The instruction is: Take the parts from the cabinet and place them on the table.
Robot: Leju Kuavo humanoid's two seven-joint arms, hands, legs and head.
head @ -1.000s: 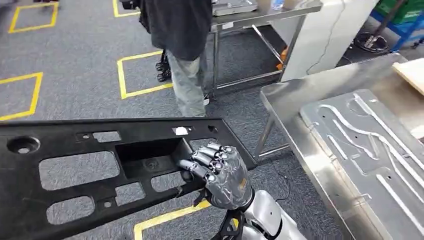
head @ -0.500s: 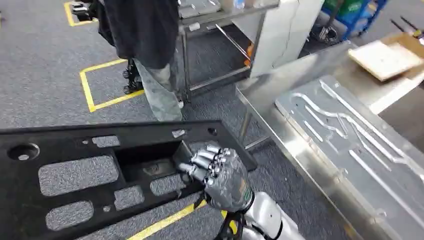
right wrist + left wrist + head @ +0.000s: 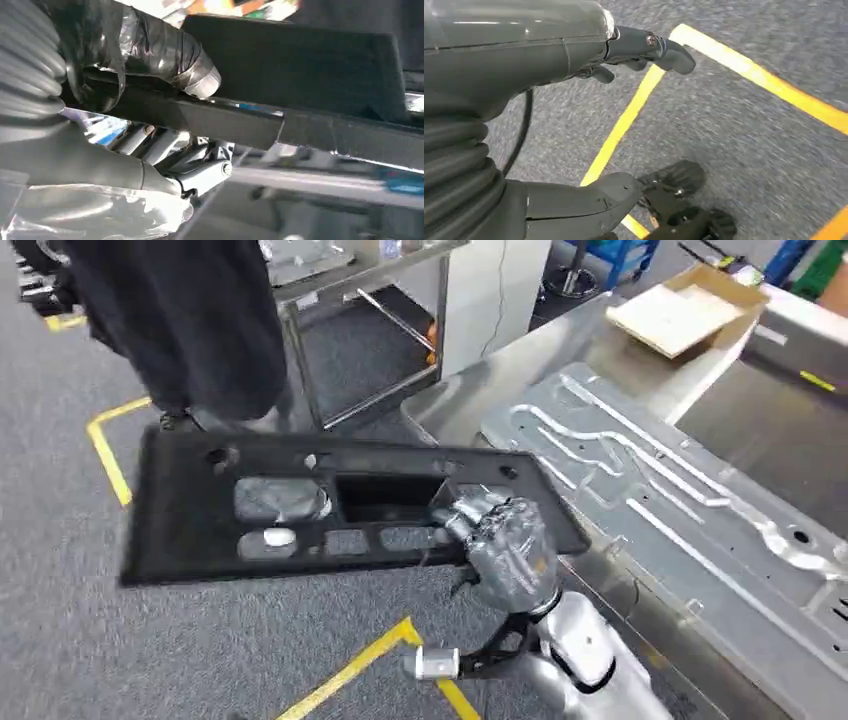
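Observation:
My right hand grips a long black plastic panel with several cut-outs, fingers hooked into its central opening. The panel hangs level over the grey carpet, its right end next to the corner of the steel table. In the right wrist view the thumb presses on the panel's dark edge. My left hand hangs over the carpet with its fingers apart and nothing in them.
A ribbed metal sheet lies on the steel table, with an open cardboard box at its far end. A person in dark clothes stands just beyond the panel. Another steel bench stands behind. Yellow floor tape marks the carpet.
The view has swung right, so the table now fills more of the picture. The panel in my right hand has come closer to the table corner. The person is nearer the panel.

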